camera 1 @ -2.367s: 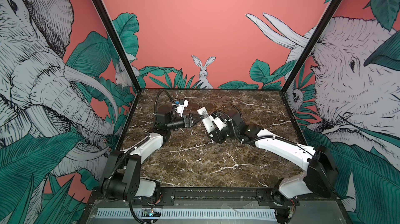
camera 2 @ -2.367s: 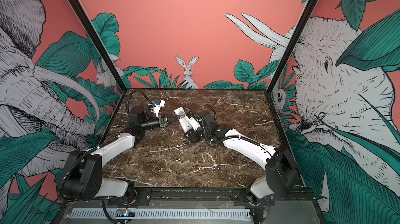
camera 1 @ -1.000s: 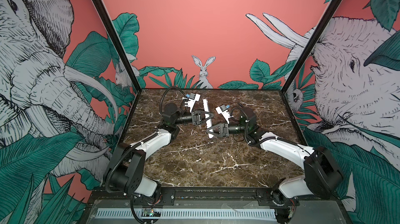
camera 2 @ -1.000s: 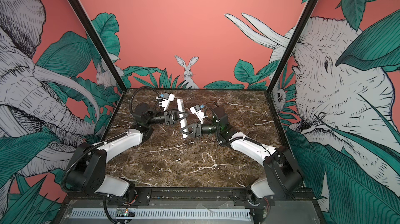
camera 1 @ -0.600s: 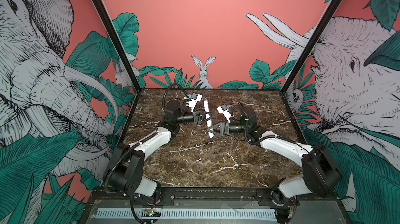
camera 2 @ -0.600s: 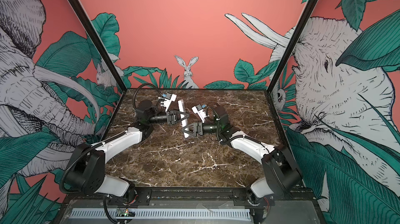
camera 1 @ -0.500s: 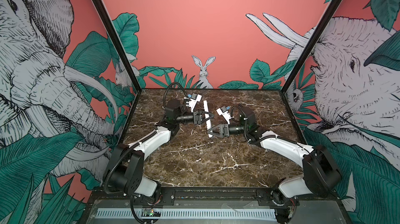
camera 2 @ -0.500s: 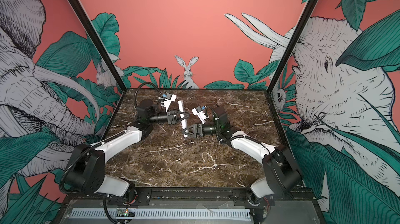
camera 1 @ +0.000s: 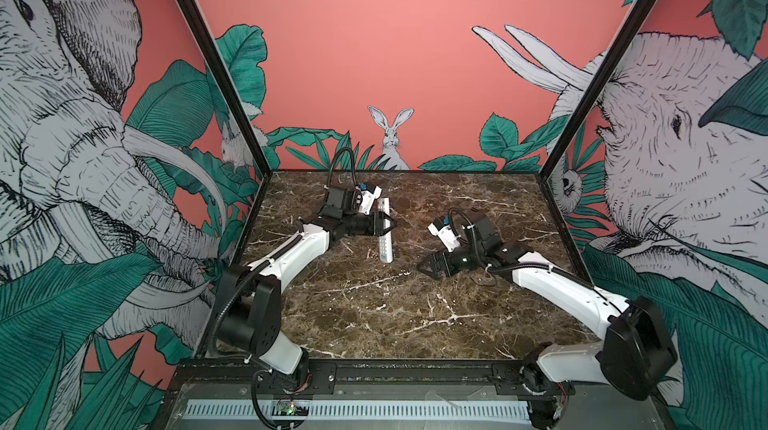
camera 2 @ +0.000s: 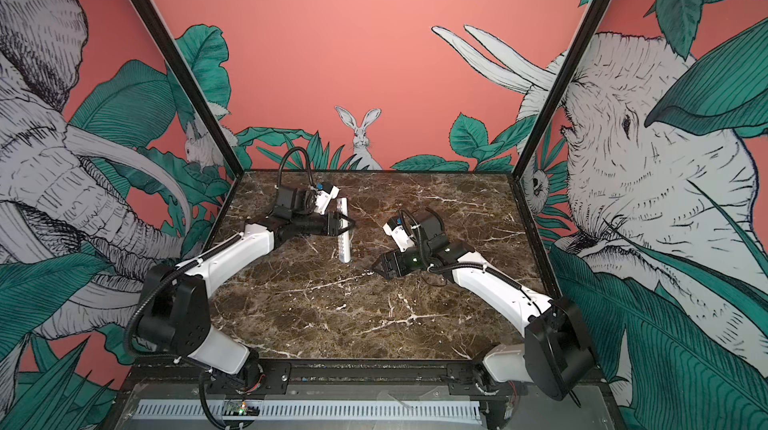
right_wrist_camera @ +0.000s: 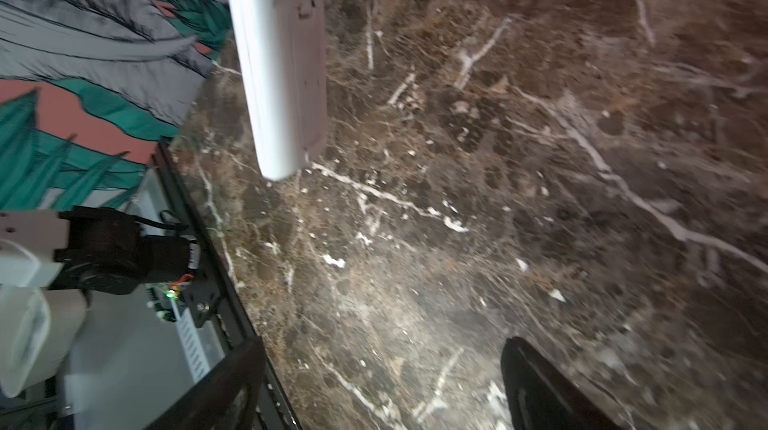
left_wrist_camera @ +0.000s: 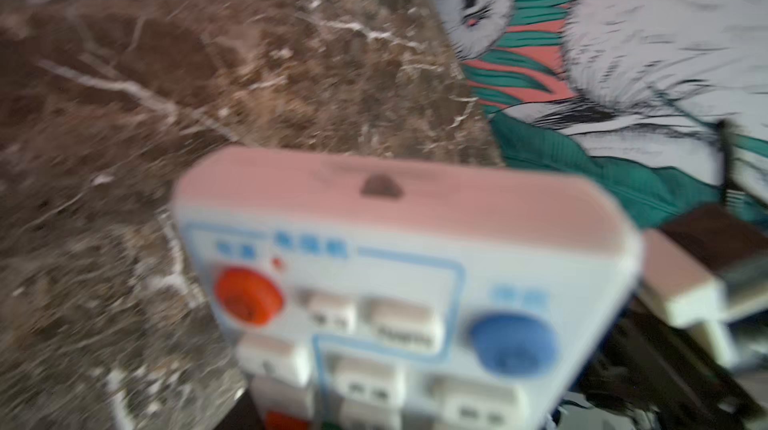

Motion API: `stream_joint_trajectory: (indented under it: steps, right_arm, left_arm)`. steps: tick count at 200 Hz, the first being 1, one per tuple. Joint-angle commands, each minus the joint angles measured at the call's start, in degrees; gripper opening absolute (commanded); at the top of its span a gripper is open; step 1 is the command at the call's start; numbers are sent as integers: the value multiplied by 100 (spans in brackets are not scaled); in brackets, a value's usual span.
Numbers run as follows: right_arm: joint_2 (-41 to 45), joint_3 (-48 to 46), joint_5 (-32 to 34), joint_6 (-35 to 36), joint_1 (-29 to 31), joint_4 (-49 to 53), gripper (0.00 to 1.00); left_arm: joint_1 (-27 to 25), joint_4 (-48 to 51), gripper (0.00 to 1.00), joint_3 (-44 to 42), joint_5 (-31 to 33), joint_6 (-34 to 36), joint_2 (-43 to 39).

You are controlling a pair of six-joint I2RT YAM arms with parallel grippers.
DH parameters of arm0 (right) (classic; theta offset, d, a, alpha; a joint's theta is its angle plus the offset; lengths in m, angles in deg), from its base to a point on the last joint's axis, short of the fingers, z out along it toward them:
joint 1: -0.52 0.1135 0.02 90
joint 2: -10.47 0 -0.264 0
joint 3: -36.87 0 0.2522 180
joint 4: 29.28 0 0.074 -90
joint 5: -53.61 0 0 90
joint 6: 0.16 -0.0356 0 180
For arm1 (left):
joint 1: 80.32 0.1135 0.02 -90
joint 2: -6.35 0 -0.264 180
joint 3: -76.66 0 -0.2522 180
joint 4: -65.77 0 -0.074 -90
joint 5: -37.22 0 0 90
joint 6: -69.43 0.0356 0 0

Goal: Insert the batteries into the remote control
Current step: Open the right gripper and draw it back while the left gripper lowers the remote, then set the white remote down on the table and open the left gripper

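Clamped across the middle of the remote control [camera 1: 384, 230], the left gripper [camera 1: 385, 227], jaws on either side of the slim white bar, just left of centre in both top views [camera 2: 343, 228]. Held off the marble table [camera 1: 374, 315], tilted, one end up toward the back wall, the other end toward the near edge, well above the table surface. Button face turned toward the left wrist camera: blurred, filling the lower middle of that frame [left_wrist_camera: 399, 295], with a round red button [left_wrist_camera: 248, 296] at lower left and a round blue button [left_wrist_camera: 513, 344] at lower right. Plain white back seen at the upper left of the right wrist frame [right_wrist_camera: 282, 62], hanging above the marble. Spread wide and empty, the right gripper [camera 1: 430, 267], right of centre in both top views [camera 2: 384, 267], high over the table and well apart from the remote control; only two dark fingertips [right_wrist_camera: 540, 386] along the bottom edge of the right wrist frame, with bare marble between them. No batteries to be made out in any view. Behind the grippers, white arms running back to black bases at the near edge of the table.
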State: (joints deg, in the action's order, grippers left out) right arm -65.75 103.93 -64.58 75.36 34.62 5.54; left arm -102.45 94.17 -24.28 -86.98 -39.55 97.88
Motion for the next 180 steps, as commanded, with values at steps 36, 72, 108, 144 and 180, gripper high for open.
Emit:
stream_joint_trajectory:
  steps: [36, 72, 108, 144, 180]
  right_arm:
    - [401, -250, 772, 588, 16, 305, 89]
    - [536, -634, 674, 485, 117, -162, 89]
    - [631, -904, 623, 406, 269, -484, 90]
    - [668, -993, 507, 447, 393, -576, 90]
    - [739, -1119, 478, 545, 404, -596, 90]
  left_arm:
    - [-209, 2760, 15, 1073, 2627, 510, 1122]
    - [-377, 3273, 16, 1770, 3398, 473, 1749]
    - [-554, 3351, 15, 2175, 4006, 273, 2193]
    - [-601, 3195, 16, 2401, 3892, 64, 2576]
    - [-641, 3160, 18, 2601, 3850, -25, 2893]
